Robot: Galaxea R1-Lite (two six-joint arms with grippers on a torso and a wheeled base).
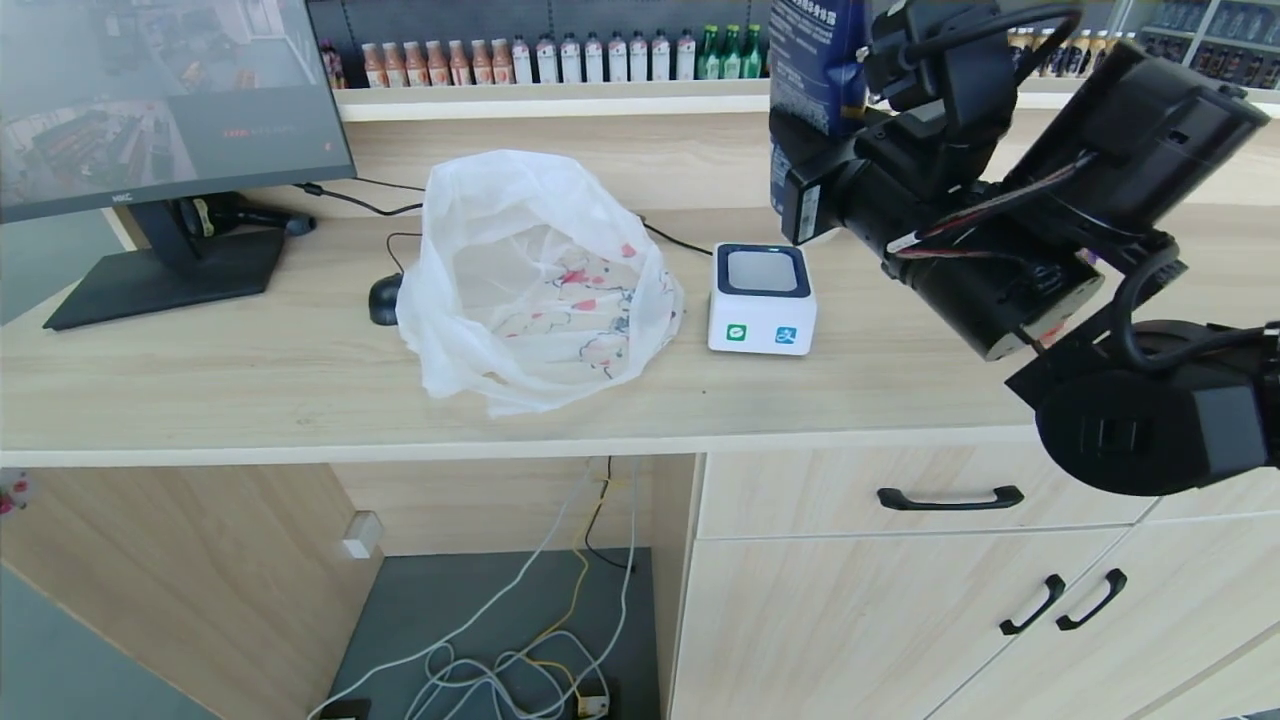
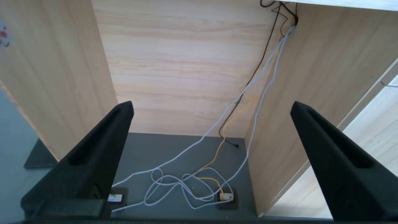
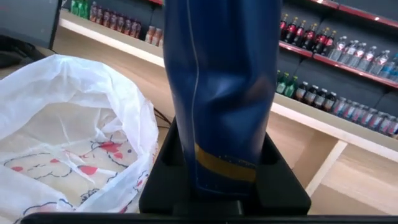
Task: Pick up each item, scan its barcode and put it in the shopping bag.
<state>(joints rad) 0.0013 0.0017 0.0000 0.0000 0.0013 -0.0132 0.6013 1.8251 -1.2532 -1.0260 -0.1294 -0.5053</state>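
Item one, the pale wood counter (image 1: 900, 380), is carrying everything listed here except the dark-blue pack. Item two, a dark monitor (image 1: 150, 90), is standing on its far left end. Item three, the white shopping bag (image 1: 540, 280), is sitting open-mouthed near the counter's middle, with red and dark printing showing through its crumpled sides. Item four, a tall dark-blue pack (image 1: 815, 70), is hanging upright in the air to the right of the bag, above and just behind the scanner. My right pincer (image 1: 805, 200) is clamping it at its lower end, with the fingers pressing in from both sides and the pack rising between them in the right wrist view. Item five, the white box scanner (image 1: 762, 297) with a dark-rimmed window on top, is resting just beside the bag on its right. Item six, a black mouse (image 1: 384, 298), is lying against the bag's left side. My left pincer (image 2: 211, 162) is hanging low with its fingers (image 2: 93, 162) spread wide and gripping nothing, facing the recess under the counter, where loose cables (image 1: 500, 680) are trailing on the floor.
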